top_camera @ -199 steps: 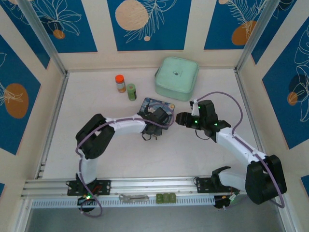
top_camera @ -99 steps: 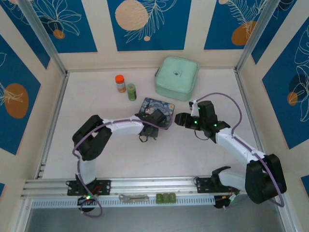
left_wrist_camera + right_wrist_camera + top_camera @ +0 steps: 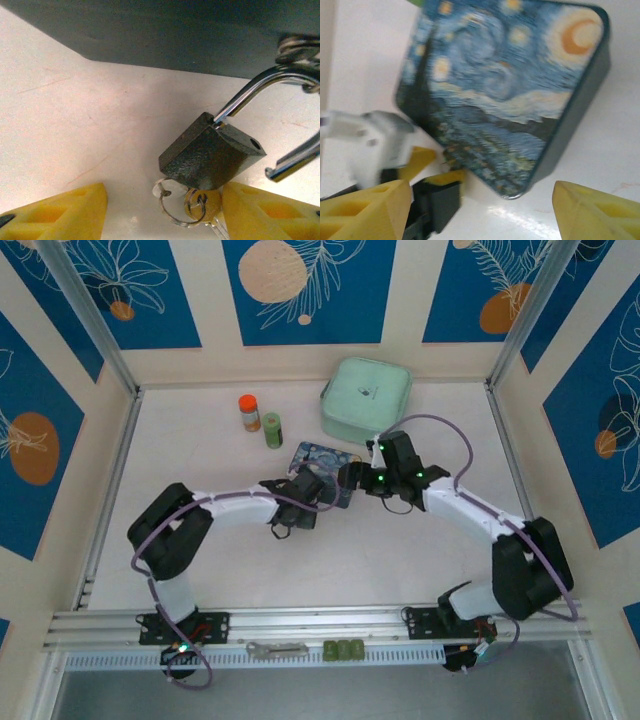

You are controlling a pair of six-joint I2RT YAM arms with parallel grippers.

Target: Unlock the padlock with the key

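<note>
We see the padlock (image 3: 210, 157) at lower right, between our left gripper's (image 3: 164, 195) spread jaws, with the key (image 3: 202, 205) beneath it. Our right gripper's (image 3: 480, 197) jaws are likewise spread.

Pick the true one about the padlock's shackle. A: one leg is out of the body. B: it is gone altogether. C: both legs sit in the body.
A: the left wrist view shows the padlock with one shackle leg free, its hole bare.

White worktop (image 3: 200, 460): mint-green case (image 3: 366, 401) far middle, orange-capped jar (image 3: 249, 412) and green bottle (image 3: 273, 430) to its left, starry-night tin (image 3: 322, 460) nearer. Just beside the tin lies the padlock (image 3: 210, 157), key (image 3: 202, 207) at its base.
</note>
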